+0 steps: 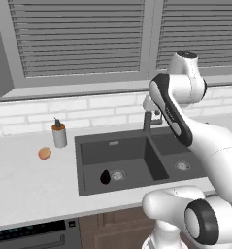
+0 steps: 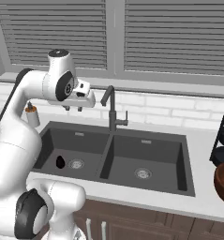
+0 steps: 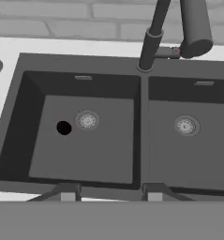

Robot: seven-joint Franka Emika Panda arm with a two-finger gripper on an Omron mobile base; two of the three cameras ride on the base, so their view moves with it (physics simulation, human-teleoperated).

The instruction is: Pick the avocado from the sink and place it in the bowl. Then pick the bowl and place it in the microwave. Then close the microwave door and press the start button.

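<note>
Robot arm poised over kitchen sink, avocado waiting below

At lower left, the avocado (image 2: pixel 60 162) lies beside the left drain of the sink (image 2: pixel 146 141); above and to the right of it the gripper (image 2: pixel 73 108) hangs with fingers parted, empty, and should move left as it descends, to centre on the fruit

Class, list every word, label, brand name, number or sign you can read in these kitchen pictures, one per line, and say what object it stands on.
No readable text in any view.
The soap dispenser carries no legible label.
The sink, the faucet and the window blinds are plain.
The strip on the dark appliance below the counter is too blurred to read.
</note>
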